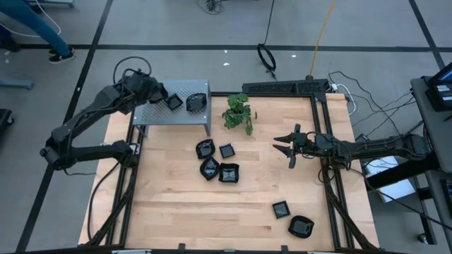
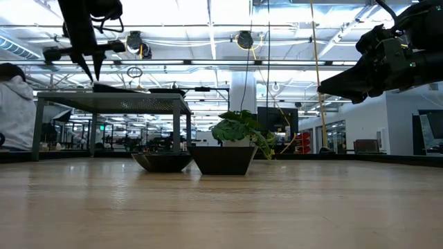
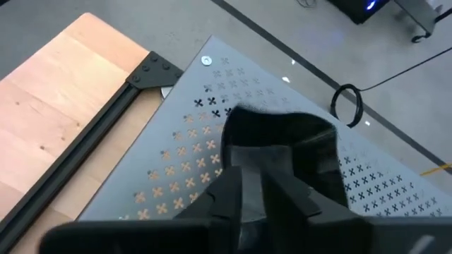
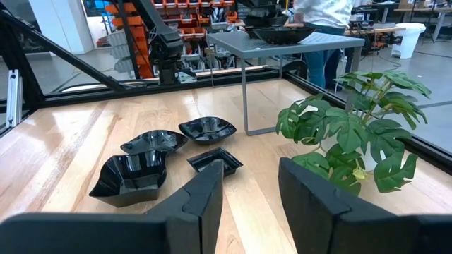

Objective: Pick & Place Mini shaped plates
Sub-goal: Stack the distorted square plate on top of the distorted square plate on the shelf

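A small shiny black square plate [image 1: 174,102] lies flat on top of the grey metal box with little holes [image 1: 152,113]. It sits turned, so its corners point up and down the table like a diamond. The left gripper [image 1: 164,98] is right over this plate. In the left wrist view its dark fingers [image 3: 244,194] sit close together against the plate [image 3: 282,152], but I cannot tell if they are holding it or letting go.

Next to it on the box lies a wavy black plate [image 1: 196,102] (a rounder one), near the middle of the box's right edge.

Down on the pale wooden table [image 1: 169,190] four more black plates lie close in a bunch [image 1: 217,161] near the middle. One of them, a small square plate [image 1: 227,150], lies nearly straight with the table edges. Two more plates [image 1: 292,219] rest near the front right corner.

A small green leafy plant [image 1: 239,113] stands just beside the box.

The right gripper [image 1: 289,144] hangs over the table on the right, well away from the plates, with its fingers apart and nothing between them.
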You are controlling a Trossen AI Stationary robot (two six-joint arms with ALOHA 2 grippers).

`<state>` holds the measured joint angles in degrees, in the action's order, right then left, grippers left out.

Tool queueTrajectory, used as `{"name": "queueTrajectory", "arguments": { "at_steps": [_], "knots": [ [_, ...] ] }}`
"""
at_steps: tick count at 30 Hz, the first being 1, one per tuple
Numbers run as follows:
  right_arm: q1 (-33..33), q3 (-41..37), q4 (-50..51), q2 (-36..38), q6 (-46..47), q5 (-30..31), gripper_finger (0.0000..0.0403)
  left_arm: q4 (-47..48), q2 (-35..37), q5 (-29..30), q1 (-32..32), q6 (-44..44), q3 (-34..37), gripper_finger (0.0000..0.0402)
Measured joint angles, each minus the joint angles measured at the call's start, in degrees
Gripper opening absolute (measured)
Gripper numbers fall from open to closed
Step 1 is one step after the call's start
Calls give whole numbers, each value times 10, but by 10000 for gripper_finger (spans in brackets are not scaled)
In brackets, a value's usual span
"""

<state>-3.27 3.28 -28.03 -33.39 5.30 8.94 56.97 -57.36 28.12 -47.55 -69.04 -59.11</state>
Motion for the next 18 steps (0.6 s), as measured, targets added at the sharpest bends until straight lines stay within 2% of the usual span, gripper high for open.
{"name": "queueTrajectory", "arguments": {
  "at_steps": [8, 14, 18],
  "knots": [
    [0, 0, 0, 0, 0, 0, 128, -40, 19, -36, 1, 57, 0, 118],
    [0, 0, 0, 0, 0, 0, 128, -108, 23, -52, 1, 141, 0, 139],
    [0, 0, 0, 0, 0, 0, 128, -125, 23, -93, 1, 188, 0, 147]
  ]
}}
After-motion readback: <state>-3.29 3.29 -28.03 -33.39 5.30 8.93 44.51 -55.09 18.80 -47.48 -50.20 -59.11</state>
